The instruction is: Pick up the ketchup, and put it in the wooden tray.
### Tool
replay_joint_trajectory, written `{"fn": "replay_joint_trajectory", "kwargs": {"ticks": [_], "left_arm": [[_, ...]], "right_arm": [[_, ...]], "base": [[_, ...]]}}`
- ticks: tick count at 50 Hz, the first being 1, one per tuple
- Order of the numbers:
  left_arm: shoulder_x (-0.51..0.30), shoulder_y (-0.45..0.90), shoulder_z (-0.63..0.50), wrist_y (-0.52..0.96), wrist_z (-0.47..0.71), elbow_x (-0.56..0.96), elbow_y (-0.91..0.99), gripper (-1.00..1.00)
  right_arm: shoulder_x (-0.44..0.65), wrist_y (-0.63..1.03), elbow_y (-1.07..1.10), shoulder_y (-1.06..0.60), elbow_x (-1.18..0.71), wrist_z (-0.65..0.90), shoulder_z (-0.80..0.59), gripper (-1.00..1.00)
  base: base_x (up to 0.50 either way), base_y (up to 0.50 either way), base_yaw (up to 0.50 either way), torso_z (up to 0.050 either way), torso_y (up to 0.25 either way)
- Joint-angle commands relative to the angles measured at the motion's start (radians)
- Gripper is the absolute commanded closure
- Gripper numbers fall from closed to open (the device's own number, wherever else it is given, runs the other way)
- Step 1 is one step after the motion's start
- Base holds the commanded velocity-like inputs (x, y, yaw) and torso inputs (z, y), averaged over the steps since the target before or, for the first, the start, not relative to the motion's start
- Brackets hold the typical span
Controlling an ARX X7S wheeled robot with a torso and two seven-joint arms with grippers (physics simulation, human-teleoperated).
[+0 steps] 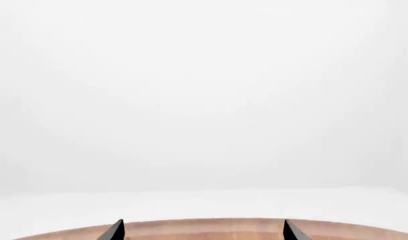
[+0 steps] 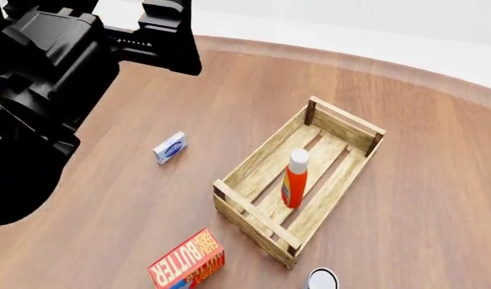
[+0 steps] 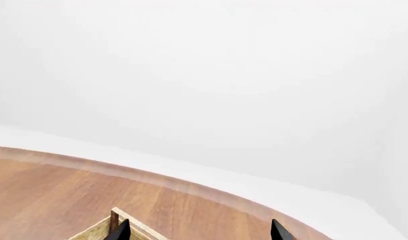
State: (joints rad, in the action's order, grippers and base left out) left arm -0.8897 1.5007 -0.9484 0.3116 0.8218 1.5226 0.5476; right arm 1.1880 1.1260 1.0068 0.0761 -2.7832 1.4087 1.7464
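The ketchup (image 2: 293,179), an orange-red bottle with a white cap, is inside the wooden tray (image 2: 262,161), on its slatted floor near the middle, and no gripper touches it. My left arm (image 2: 53,66) is raised at the upper left of the head view, well away from the tray. In the left wrist view my left gripper (image 1: 202,231) is open and empty, showing only its fingertips (image 1: 116,230) above the table's edge. My right gripper (image 3: 197,231) is open and empty, well away from the tray (image 3: 114,220). It is out of the head view.
A red-orange butter box (image 2: 187,262) lies near the front, left of the tray. A small blue-and-white box (image 2: 170,147) lies further left. A can (image 2: 321,279) stands at the bottom edge. The round wooden table's rim (image 2: 406,75) curves along the back.
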Motion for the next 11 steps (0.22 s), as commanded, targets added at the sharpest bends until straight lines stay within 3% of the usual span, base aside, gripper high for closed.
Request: {"fn": "replay_joint_trajectory", "kwargs": {"ticks": [1, 11], "left_arm": [[-0.209, -0.084, 0.046, -0.057, 0.060, 0.009, 0.103, -1.00], [-0.332, -0.214, 0.032, -0.143, 0.077, -0.022, 0.160, -1.00]], "right_arm": [[0.010, -0.049, 0.040, -0.086, 0.054, -0.020, -0.151, -1.00], [-0.043, 0.003, 0.040, -0.452, 0.026, 0.147, -0.562, -1.00]], "base": [[0.00, 0.00, 0.00, 0.000, 0.250], [0.00, 0.00, 0.00, 0.000, 0.250]]}}
